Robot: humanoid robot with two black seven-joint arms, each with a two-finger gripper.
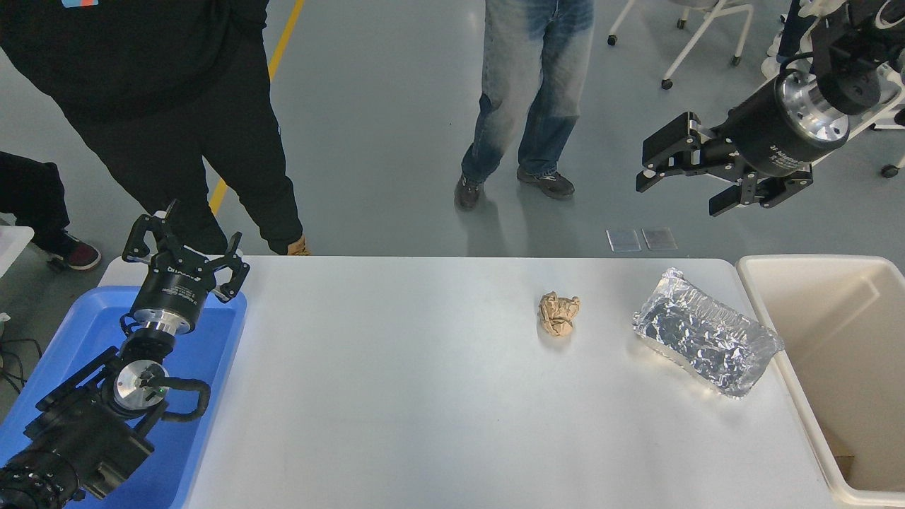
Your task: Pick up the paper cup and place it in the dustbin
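The paper cup is nowhere in my view: not on the table, not between my fingers, and not in the part of the dustbin (841,339) that I can see. I judge it may lie deep in the bin, but this I cannot confirm.

My right gripper (679,177) hangs high with its jaws apart and empty, pointing left, above the far right corner of the table (424,396). The bin stands below it and a little to the right, so my right arm is the nearer one.

My left gripper (185,249) is parked, fingers spread, over the blue tray (212,353), well apart from the bin.

On the table lie a brown paper ball (558,313) and, just beside the bin, a foil container (707,341). Beyond the far edge, several people stand on the grey floor.
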